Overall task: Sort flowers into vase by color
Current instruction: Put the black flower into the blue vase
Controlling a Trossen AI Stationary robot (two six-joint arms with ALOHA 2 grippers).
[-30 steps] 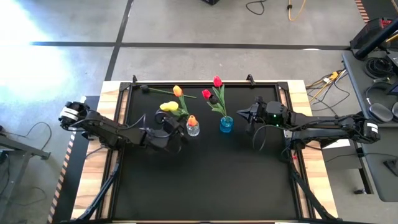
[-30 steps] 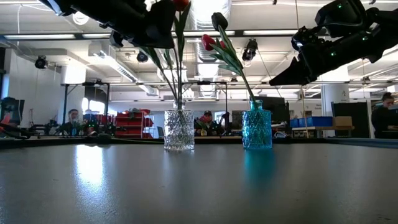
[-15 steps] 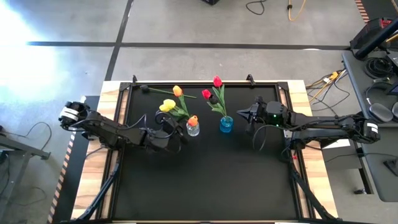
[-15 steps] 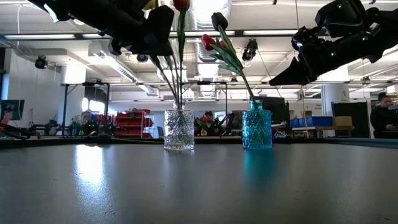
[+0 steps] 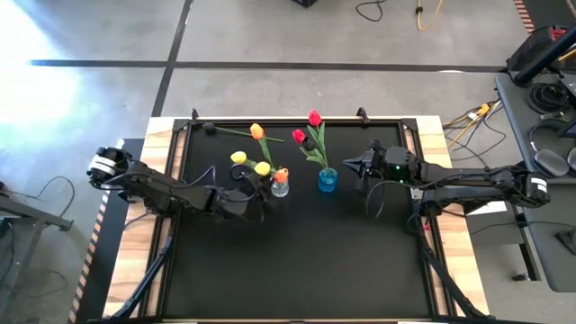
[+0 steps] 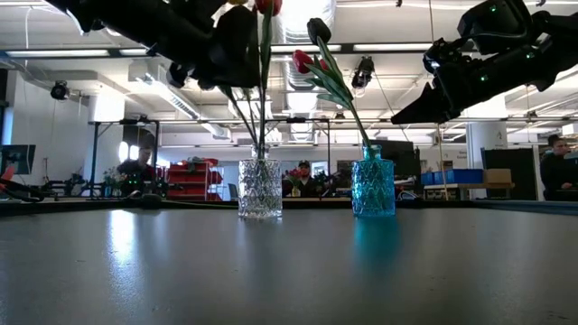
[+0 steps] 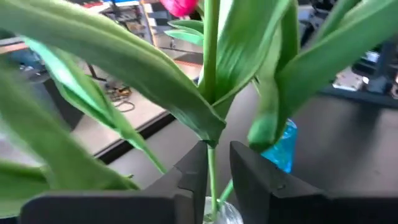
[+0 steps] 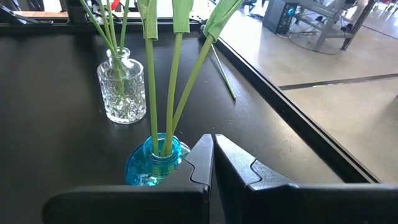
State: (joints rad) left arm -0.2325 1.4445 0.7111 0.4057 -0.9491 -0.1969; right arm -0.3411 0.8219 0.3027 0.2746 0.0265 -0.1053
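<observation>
A clear glass vase [image 5: 280, 187] holds two yellow tulips [image 5: 262, 168] and two orange ones [image 5: 280, 175]. To its right, a blue vase [image 5: 327, 181] holds red tulips [image 5: 314, 118]. A black tulip [image 5: 257, 131] lies flat on the table near the far edge. My left gripper [image 7: 217, 149] hovers above and left of the clear vase, slightly open. A thin green stem [image 7: 210, 171] runs up through the gap between its fingers, among broad leaves. My right gripper [image 8: 212, 158] is shut and hangs in the air just right of the blue vase [image 8: 154, 163].
Both vases stand in the far middle of the black table [image 5: 297, 261]; its near half lies open. The raised table frame [image 5: 297, 124] runs along the far edge behind the lying tulip. People and shelves show in the room beyond.
The two yellow tulip heads were bunched together left of the clear vase; now they stand apart, and one has swung nearer the vase mouth. My left gripper has sunk a little along the stems. The right arm has kept still.
</observation>
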